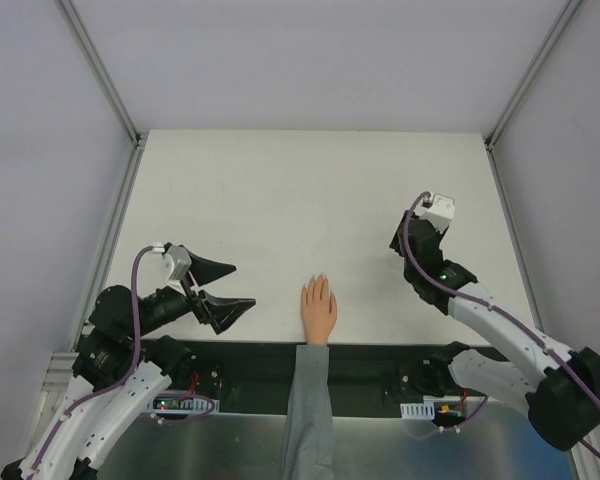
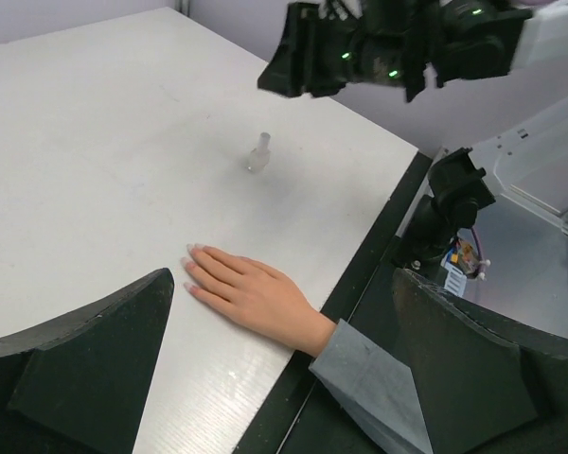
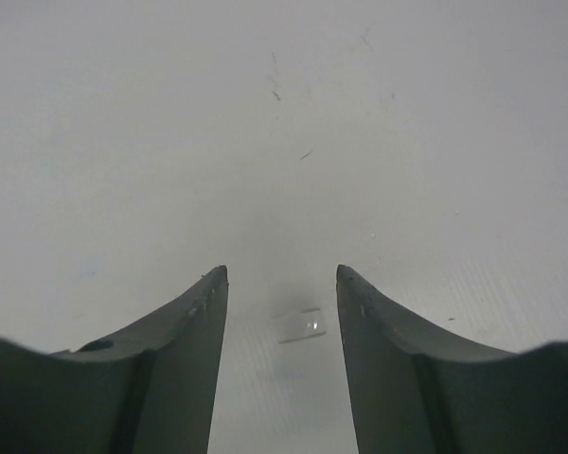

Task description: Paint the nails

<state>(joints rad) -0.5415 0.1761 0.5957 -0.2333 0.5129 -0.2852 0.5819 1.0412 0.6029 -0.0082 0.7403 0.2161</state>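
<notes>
A small peach-coloured hand [image 1: 318, 310] in a grey sleeve [image 1: 307, 410] lies flat at the table's near edge, palm down. Its tiny pale nails [image 2: 191, 251] point away from the arms. A little to the hand's left, my left gripper [image 1: 243, 285] stands wide open and holds nothing; in the left wrist view the hand lies between its fingers [image 2: 95, 350]. My right gripper [image 3: 281, 270] slants down, to the right of the hand. It is open, and a small clear bottle [image 3: 300, 324] stands on the table well below its fingers, touching neither. The bottle [image 2: 258, 154] is upright.
The white table [image 1: 300, 190] is bounded by grey walls and metal frame posts [image 1: 100, 70]. A black strip [image 1: 380, 355] runs along the near edge, where the arm bases are bolted. The right arm [image 1: 500, 320] reaches in from the lower right.
</notes>
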